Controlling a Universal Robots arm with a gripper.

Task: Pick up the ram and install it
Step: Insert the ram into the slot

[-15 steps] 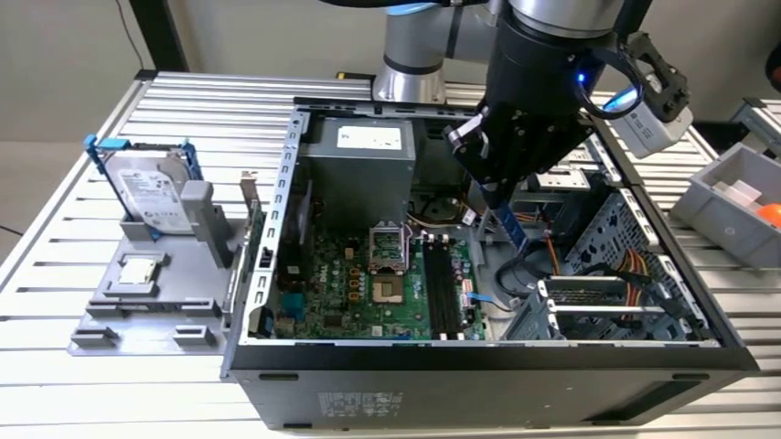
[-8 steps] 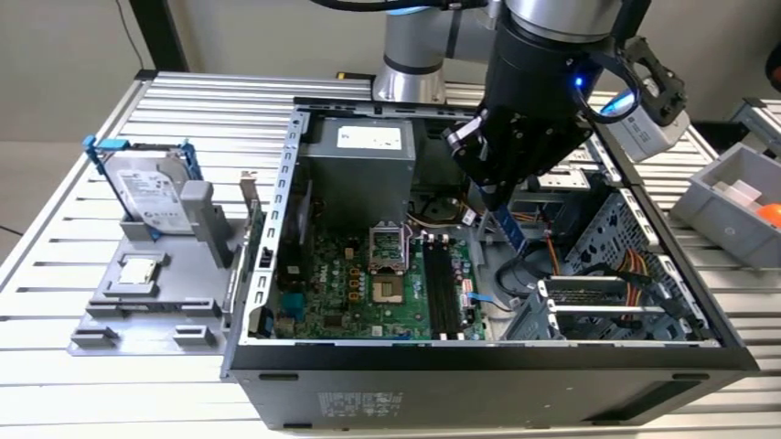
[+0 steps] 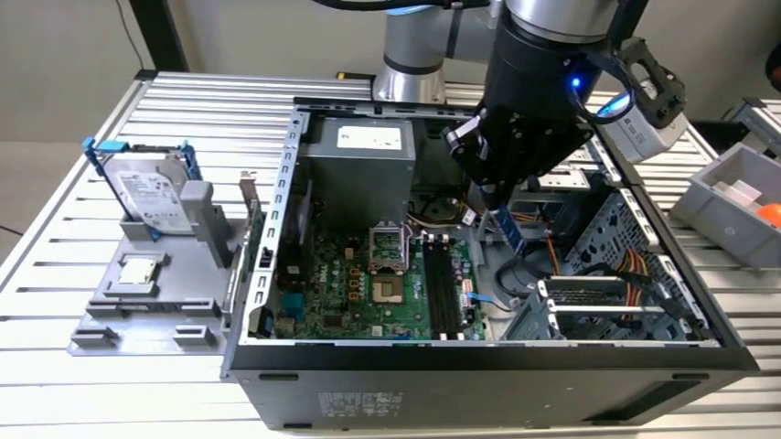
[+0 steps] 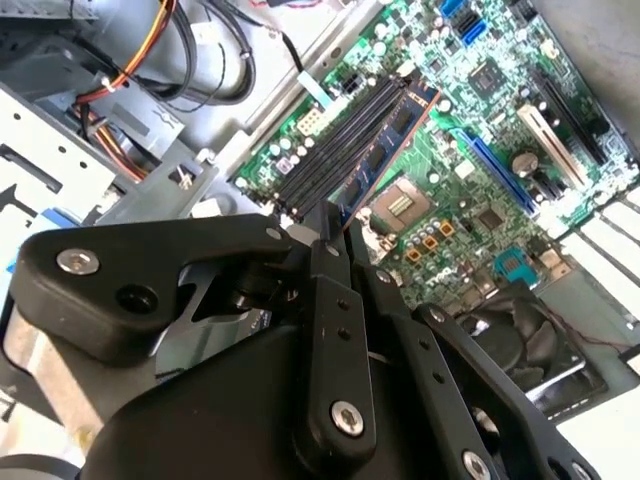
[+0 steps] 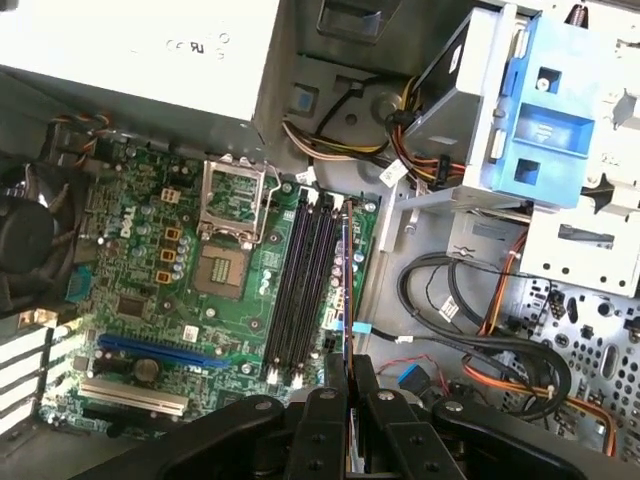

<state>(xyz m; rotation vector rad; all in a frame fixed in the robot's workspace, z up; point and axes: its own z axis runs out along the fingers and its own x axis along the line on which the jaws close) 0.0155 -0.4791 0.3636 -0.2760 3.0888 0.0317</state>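
The gripper (image 3: 496, 207) is clamped on the ram (image 4: 390, 148), holding it above the slots (image 5: 300, 290) in the open computer case (image 3: 488, 361). The case sits on a slatted metal table (image 3: 110, 402), with a grey bin (image 3: 730, 197) at the exterior view's right.

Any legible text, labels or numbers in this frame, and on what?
Power supply label: print too small to read.
Hard drive label: too small to read.
Case sticker: too small to read.
Motherboard markings: too small to read.
Ram held in the gripper: no print legible.
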